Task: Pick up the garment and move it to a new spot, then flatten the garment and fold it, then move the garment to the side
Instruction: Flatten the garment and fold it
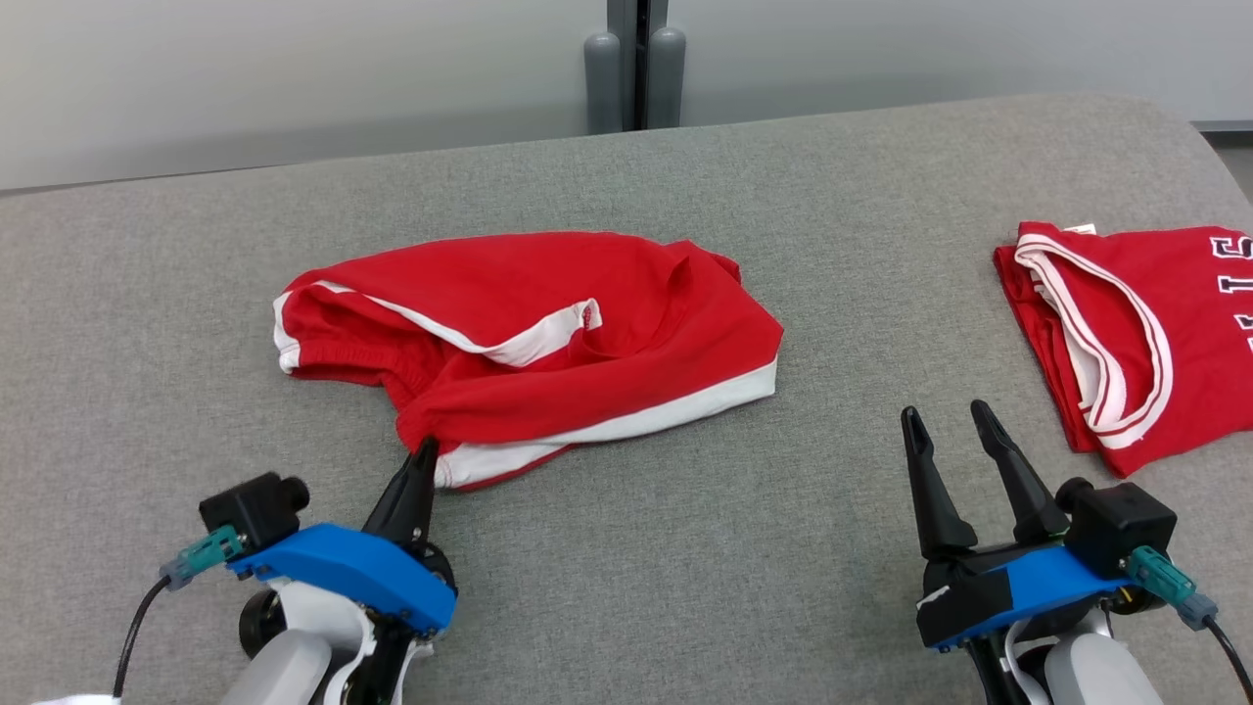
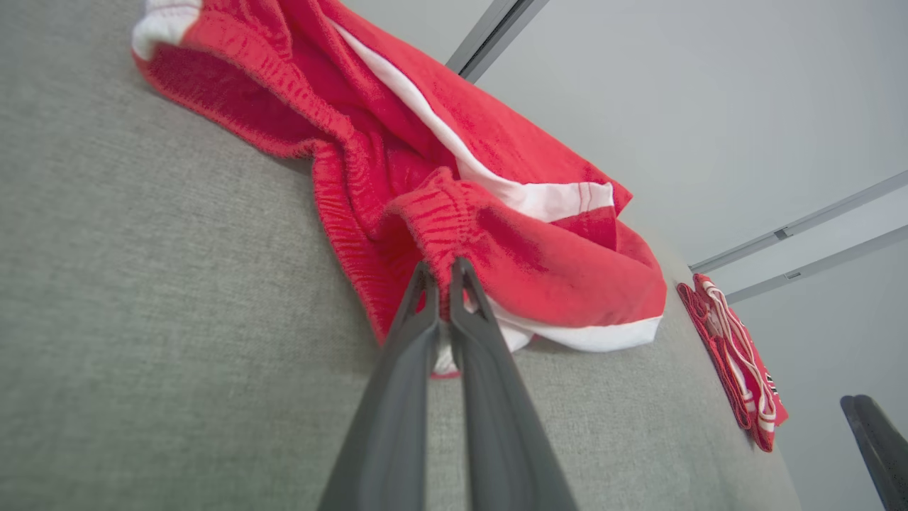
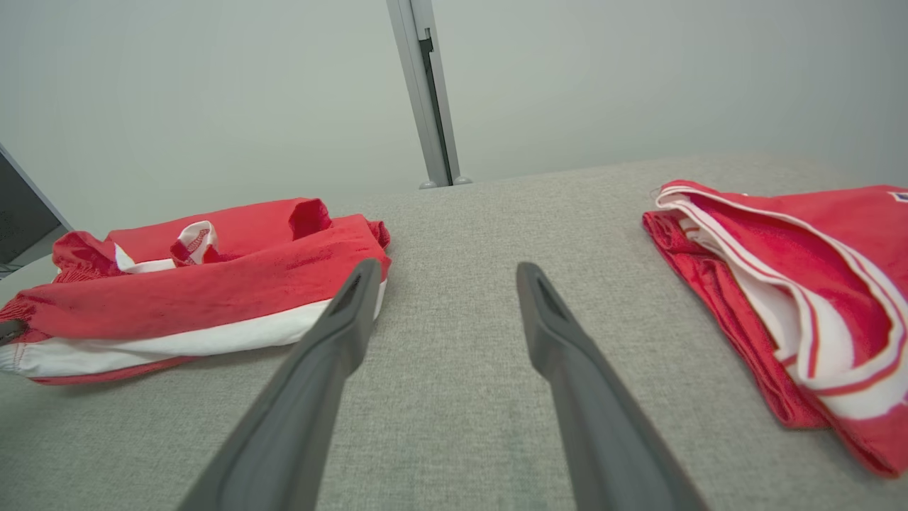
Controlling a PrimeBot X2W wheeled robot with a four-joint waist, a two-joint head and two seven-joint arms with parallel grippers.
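Your left gripper (image 1: 426,452) has its 2 long dark fingers pressed together on the crumpled red fabric garment with white trim (image 1: 529,333). They pinch a bunched fold of red cloth at the garment's near left corner, right beside the white hem.

The garment lies in a loose heap left of centre on the grey woven padded surface (image 1: 685,548). Its broad white band runs along the near right side, and a white-edged opening faces left.

Your right gripper (image 1: 948,416) sits at the near right, above the grey surface. Its 2 fingers are spread apart with only bare cloth covering between them, and it is well apart from the garment.

Further right, at the right edge of the scene, a folded red jersey with white striped trim and white lettering (image 1: 1126,333) lies flat. It is apart from both grippers.
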